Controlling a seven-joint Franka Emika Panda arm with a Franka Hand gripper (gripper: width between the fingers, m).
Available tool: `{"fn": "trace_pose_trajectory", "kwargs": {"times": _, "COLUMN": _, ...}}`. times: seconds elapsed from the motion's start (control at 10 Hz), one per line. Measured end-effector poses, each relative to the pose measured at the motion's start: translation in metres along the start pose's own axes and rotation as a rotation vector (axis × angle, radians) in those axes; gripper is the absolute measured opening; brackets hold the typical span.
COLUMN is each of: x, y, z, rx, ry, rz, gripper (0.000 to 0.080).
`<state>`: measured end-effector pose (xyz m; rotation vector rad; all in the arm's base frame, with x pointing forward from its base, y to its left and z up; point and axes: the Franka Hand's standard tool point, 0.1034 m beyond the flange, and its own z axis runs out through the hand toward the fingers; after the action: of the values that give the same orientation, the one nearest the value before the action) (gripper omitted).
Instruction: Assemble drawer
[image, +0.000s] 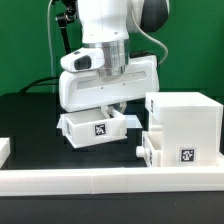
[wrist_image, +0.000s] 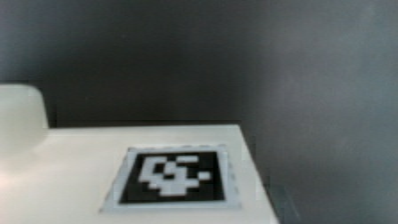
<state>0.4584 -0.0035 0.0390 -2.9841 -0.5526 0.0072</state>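
A small white drawer tray (image: 97, 128) with a square tag on its near face hangs slightly tilted under my gripper (image: 108, 107). The fingers reach down onto its upper edge and appear shut on it. The tall white housing (image: 186, 122) stands to the exterior view's right, with a tag low on its front. A second tray (image: 150, 150) with a knob sits at the housing's lower left side. The wrist view shows only a tagged white face of the held tray (wrist_image: 173, 172), very close and blurred, with a rounded white part (wrist_image: 18, 115) beside it. My fingertips are hidden there.
A long low white rail (image: 100, 182) runs across the front of the black table. A small white piece (image: 4, 149) lies at the exterior view's left edge. Cables and a green wall lie behind the arm.
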Motion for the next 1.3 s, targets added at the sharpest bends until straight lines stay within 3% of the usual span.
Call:
{"fn": "trace_pose_trajectory", "kwargs": {"times": 0.3, "x": -0.001, "y": 0.007, "z": 0.003, "rx": 0.010, "ry": -0.023, "rz": -0.322, "gripper": 0.0044}}
{"fn": "trace_pose_trajectory", "kwargs": {"times": 0.5, "x": 0.011, "y": 0.013, "z": -0.003, "rx": -0.004, "ry": -0.031, "rz": -0.508, "gripper": 0.0044}}
{"fn": "trace_pose_trajectory", "kwargs": {"times": 0.8, "x": 0.009, "y": 0.014, "z": -0.001, "rx": -0.002, "ry": -0.037, "rz": -0.720, "gripper": 0.0044}}
{"fn": "trace_pose_trajectory", "kwargs": {"times": 1.0, "x": 0.009, "y": 0.025, "z": -0.005, "rx": -0.014, "ry": -0.050, "rz": -0.968, "gripper": 0.0044}}
{"fn": "trace_pose_trajectory", "kwargs": {"times": 1.2, "x": 0.009, "y": 0.046, "z": -0.011, "rx": -0.031, "ry": -0.074, "rz": -1.231, "gripper": 0.0044}}
{"fn": "trace_pose_trajectory", "kwargs": {"times": 1.3, "x": 0.007, "y": 0.047, "z": -0.011, "rx": -0.029, "ry": -0.075, "rz": -1.239, "gripper": 0.0044}}
